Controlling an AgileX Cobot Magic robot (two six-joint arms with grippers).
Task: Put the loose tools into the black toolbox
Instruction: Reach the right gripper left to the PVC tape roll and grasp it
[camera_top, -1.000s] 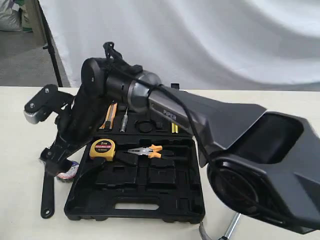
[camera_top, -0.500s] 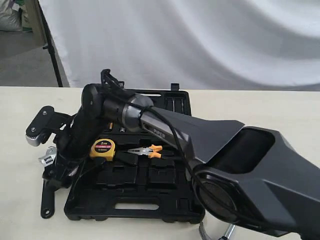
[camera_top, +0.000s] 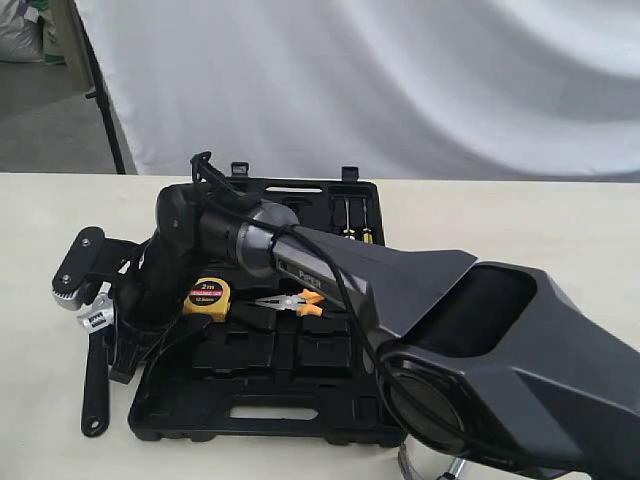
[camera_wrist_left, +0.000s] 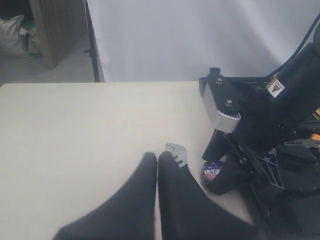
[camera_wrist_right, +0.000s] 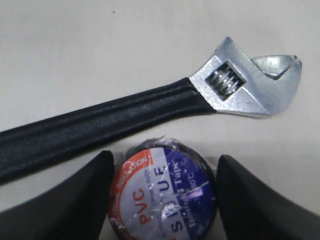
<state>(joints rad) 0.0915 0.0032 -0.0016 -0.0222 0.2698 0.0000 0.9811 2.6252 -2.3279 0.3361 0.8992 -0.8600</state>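
Small bluish tape roll (camera_wrist_right: 162, 192): on cream table (camera_wrist_right: 100, 50), just beside black-handled, silver-headed adjustable wrench (camera_wrist_right: 100, 125); right pincer (camera_wrist_right: 165, 159) half-open astride it, grip unconfirmed; left pincer (camera_wrist_left: 157, 160) closed, empty; likely risk: off-centre squeeze pops roll sideways, nudging wrench.

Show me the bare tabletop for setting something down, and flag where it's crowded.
Free: the wide bare table on the far side of the wrench from the toolbox, and more right of the toolbox. Crowded: between wrench and toolbox, where the right tool straddles the tape roll.
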